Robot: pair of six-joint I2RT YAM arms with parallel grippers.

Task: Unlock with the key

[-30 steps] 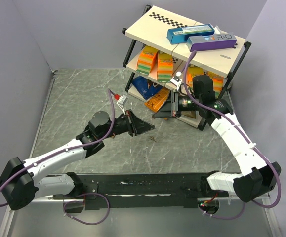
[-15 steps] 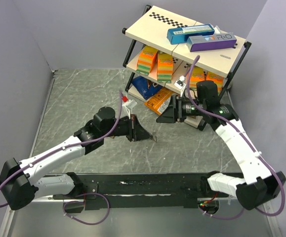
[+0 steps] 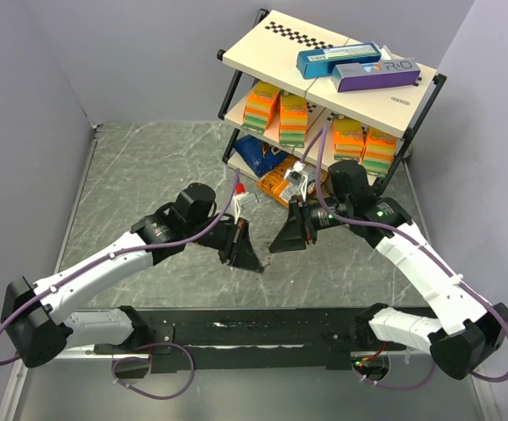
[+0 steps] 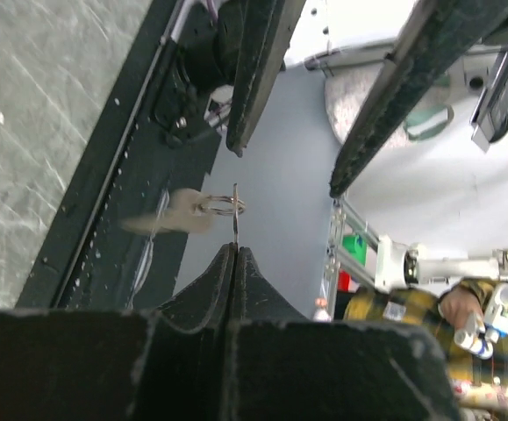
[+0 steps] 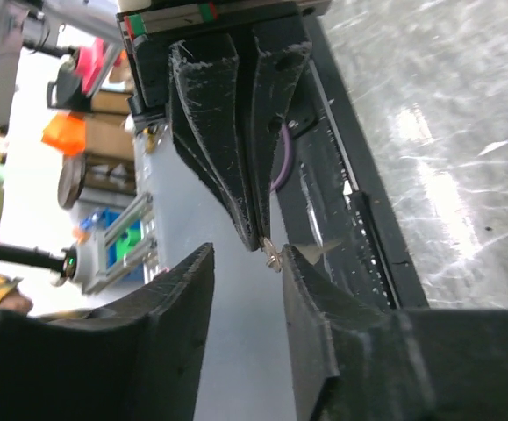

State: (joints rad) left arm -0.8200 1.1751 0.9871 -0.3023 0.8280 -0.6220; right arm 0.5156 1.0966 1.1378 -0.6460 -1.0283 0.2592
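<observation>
My left gripper (image 4: 234, 250) is shut, pinching a thin wire ring (image 4: 228, 205) edge-on at its tips. The small flat key (image 4: 182, 213) hangs from that ring to the left, blurred. In the top view the left gripper (image 3: 255, 263) and right gripper (image 3: 277, 246) point at each other above the near middle of the table, tips almost meeting. In the right wrist view my right gripper (image 5: 246, 263) is open, and the left gripper's shut tips (image 5: 259, 239) reach down between its fingers. There the ring with the key (image 5: 273, 256) sits close to the right-hand finger (image 5: 311, 289).
A black-framed shelf rack (image 3: 332, 83) with orange, green and blue boxes stands at the back right, an orange box (image 3: 275, 182) at its foot. A black rail (image 3: 262, 329) runs along the table's near edge. Grey walls close in the table.
Both arms have swung toward the near edge of the table. The right gripper has gone from shut to open. The left gripper has stayed shut and carried the key toward that edge.
</observation>
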